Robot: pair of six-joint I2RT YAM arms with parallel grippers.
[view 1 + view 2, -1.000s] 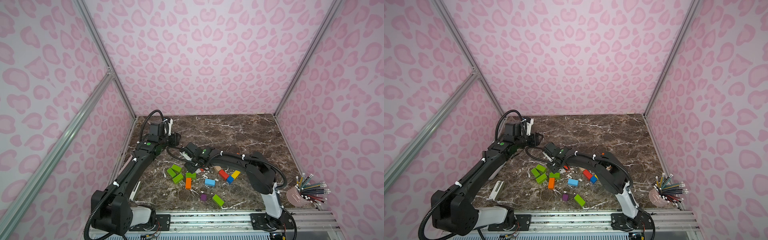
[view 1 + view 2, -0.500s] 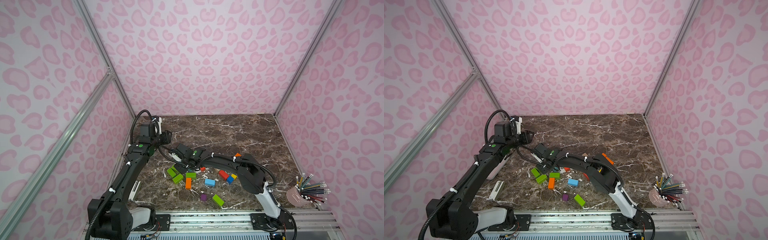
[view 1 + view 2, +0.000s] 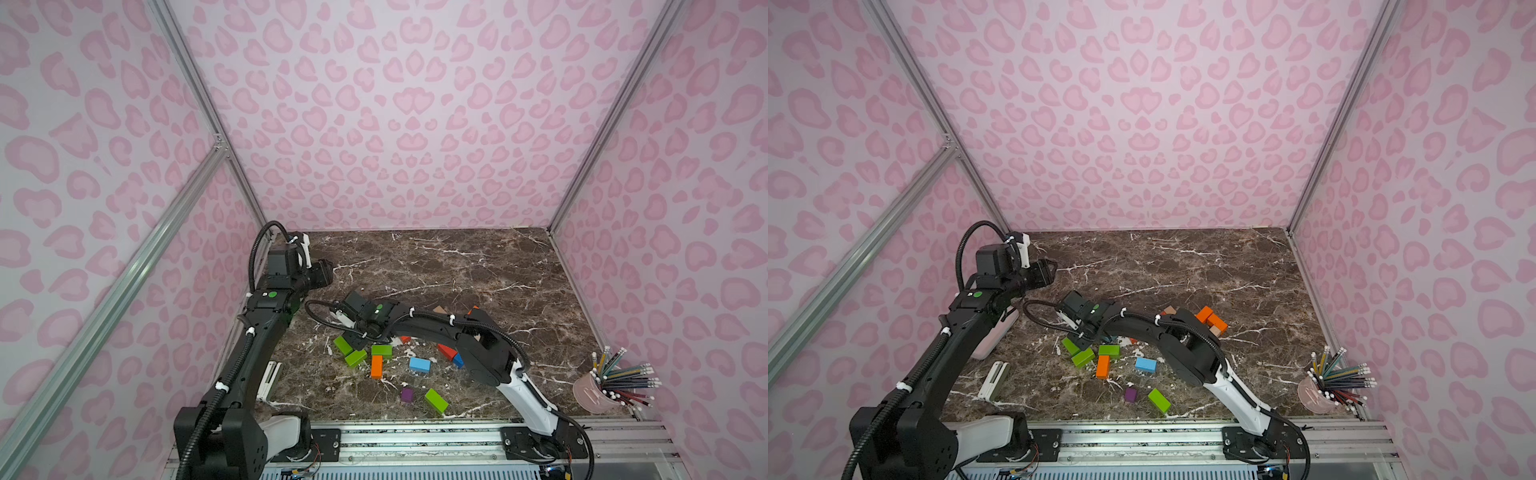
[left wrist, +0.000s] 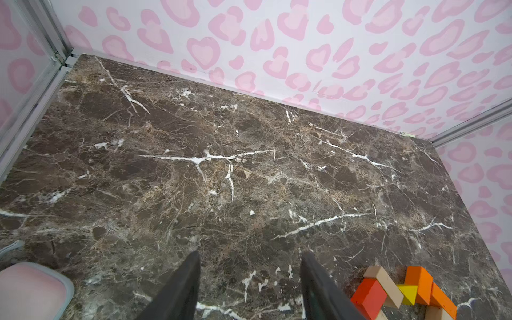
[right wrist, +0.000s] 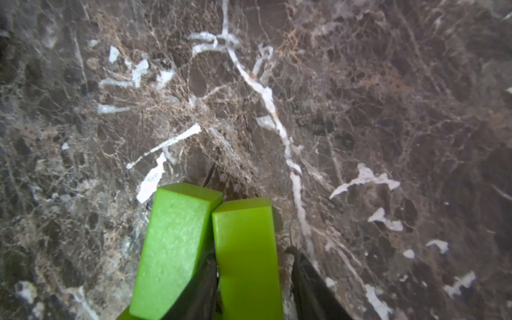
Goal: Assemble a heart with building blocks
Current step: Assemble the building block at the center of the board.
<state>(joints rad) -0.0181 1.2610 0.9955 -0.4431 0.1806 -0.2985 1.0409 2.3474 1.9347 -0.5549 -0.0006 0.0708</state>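
Right tool straddling green brick, fingers spread, sliver of desk showing beside one (no pinch visible). Second green brick touching it at corner, front-left of desk middle. Left tool hovering spread, empty. Orange-and-tan block cluster lying right of middle; blue brick, purple cube lying nearer front.

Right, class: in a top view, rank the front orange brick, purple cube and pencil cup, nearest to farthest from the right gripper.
1. Front orange brick, beside the right gripper.
2. Purple cube, near the front.
3. Pencil cup, right corner.
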